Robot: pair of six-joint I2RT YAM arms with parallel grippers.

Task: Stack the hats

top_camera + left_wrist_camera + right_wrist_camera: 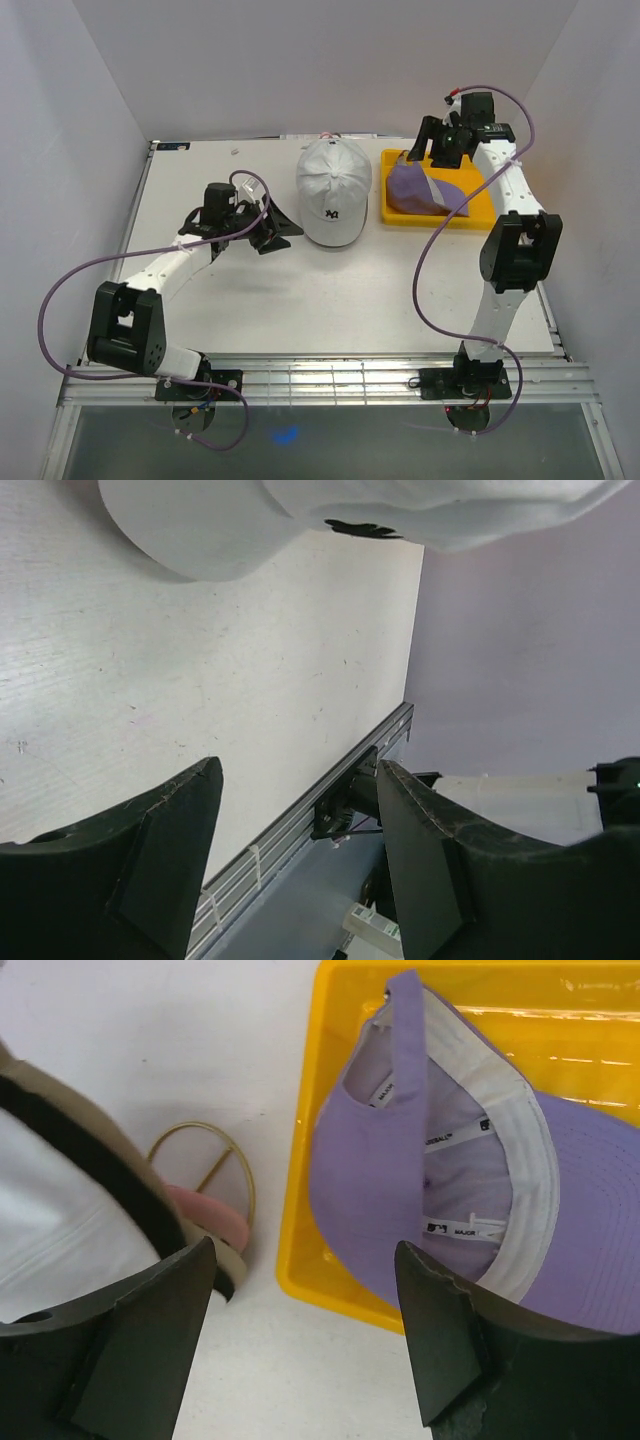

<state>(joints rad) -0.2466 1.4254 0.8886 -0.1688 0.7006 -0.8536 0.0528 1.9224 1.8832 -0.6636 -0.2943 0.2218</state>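
Observation:
A white cap (335, 185) lies mid-table with its brim toward me. In the right wrist view it (60, 1230) sits on top, with a black cap edge (55, 1110) and a pink cap edge (210, 1215) showing under it. The purple cap (420, 188) lies upside down in the yellow tray (470, 220), its inside labels showing (440, 1170). My left gripper (280, 232) is open and empty just left of the white cap's brim (200, 530). My right gripper (432, 155) is open and empty above the tray's far-left corner (300, 1270).
A gold wire stand (245, 1175) lies on the table behind the cap pile, between it and the tray. The table's front rail (300, 825) shows past my left fingers (150, 850). White walls close in the table on three sides.

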